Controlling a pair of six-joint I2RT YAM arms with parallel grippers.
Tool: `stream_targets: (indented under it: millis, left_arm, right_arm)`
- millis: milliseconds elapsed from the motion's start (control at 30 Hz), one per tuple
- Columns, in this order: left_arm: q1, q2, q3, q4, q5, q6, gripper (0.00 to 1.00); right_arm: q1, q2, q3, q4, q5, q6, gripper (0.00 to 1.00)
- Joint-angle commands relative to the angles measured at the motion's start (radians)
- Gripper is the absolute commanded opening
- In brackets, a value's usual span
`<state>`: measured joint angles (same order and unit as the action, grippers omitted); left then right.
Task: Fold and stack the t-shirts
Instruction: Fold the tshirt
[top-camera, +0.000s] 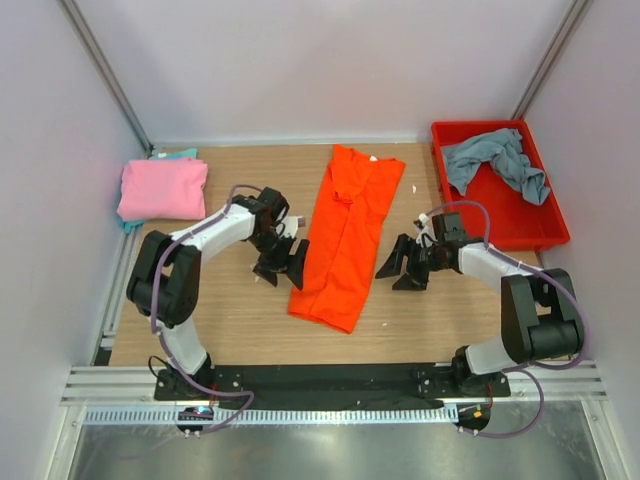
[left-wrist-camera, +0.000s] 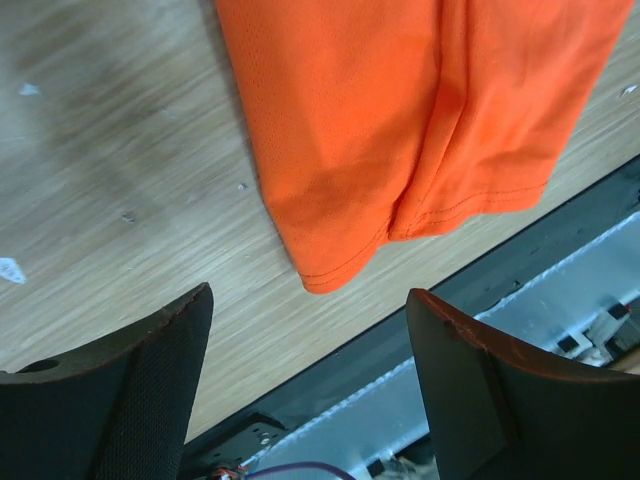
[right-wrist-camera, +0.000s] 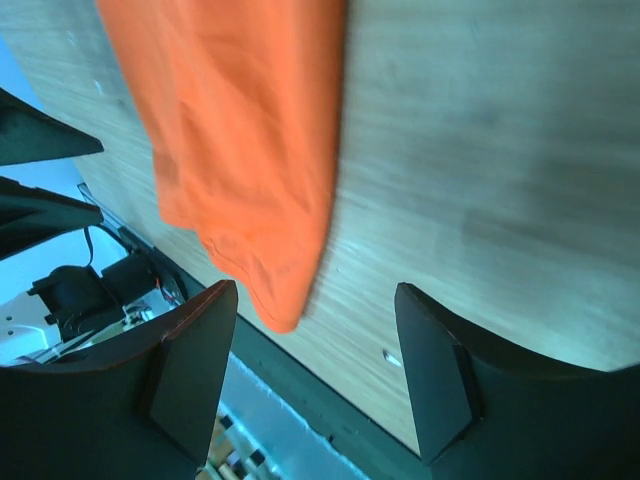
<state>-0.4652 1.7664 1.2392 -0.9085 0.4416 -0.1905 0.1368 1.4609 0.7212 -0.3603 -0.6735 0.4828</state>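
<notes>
Tools on both arms stood with their fingers apart and nothing between them. The left tool hung low over the counter, just beside the left edge of the orange t-shirt, toward that shirt's lower end. Whether a finger touched the cloth could not be told. The right tool hung on the opposite side of the same shirt, near its right edge but apart from it.

The orange t-shirt lay flat at the middle of the counter, folded lengthwise into a long narrow strip. Its collar end pointed to the rear, its hem to the near edge, and the strip was slightly tilted. In the left wrist view, the hem corner lay on bare wood beyond the open fingertips.

The pink t-shirt sat folded at the rear left corner of the counter, on top of the teal t-shirt, of which only an edge showed. The grey-blue t-shirt lay crumpled inside the red bin at the rear right.
</notes>
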Motion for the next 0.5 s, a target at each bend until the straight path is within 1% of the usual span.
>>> stream_targets:
  millis: [0,33,100,133,167,233,267,300,333,367,433,467]
  left_arm:
    - [-0.001,0.066,-0.006,-0.004,0.075,-0.001,0.79]
    - [-0.001,0.088,0.017,-0.018,0.080,0.014,0.76]
    - [-0.001,0.125,0.035,-0.035,0.083,0.019,0.73]
    - [-0.001,0.130,0.048,-0.033,0.085,0.016,0.72]
    - [-0.001,0.131,0.048,-0.027,0.088,0.010,0.72]
    - [-0.001,0.146,0.054,-0.023,0.103,0.007,0.72]
    - [-0.003,0.148,0.055,-0.023,0.105,0.010,0.72]
    - [-0.001,0.153,0.055,-0.020,0.102,0.010,0.71]
    - [-0.001,0.162,0.052,-0.020,0.100,0.011,0.68]
    - [-0.001,0.166,0.051,-0.018,0.108,0.014,0.66]
    - [-0.001,0.177,0.051,-0.021,0.124,0.019,0.60]
    - [-0.003,0.183,0.048,-0.020,0.132,0.016,0.60]
  right_arm:
    - [0.017,-0.047,-0.025,0.083,-0.028,0.066,0.70]
    - [0.017,-0.022,-0.008,0.083,-0.012,0.050,0.70]
    - [0.015,0.024,0.079,0.064,0.050,-0.018,0.69]
    - [0.017,0.091,0.116,0.058,0.054,-0.035,0.70]
    - [0.015,0.145,0.198,0.047,0.049,-0.053,0.70]
    - [0.017,0.238,0.289,-0.018,0.013,-0.099,0.68]
    - [0.015,0.324,0.363,-0.034,-0.001,-0.105,0.67]
    - [0.011,0.352,0.389,-0.045,-0.009,-0.115,0.66]
    - [0.009,0.380,0.411,-0.040,0.005,-0.112,0.66]
    - [0.004,0.407,0.432,-0.014,0.014,-0.108,0.66]
    - [-0.002,0.433,0.449,0.017,0.055,-0.096,0.66]
    - [-0.006,0.443,0.469,0.046,0.066,-0.095,0.66]
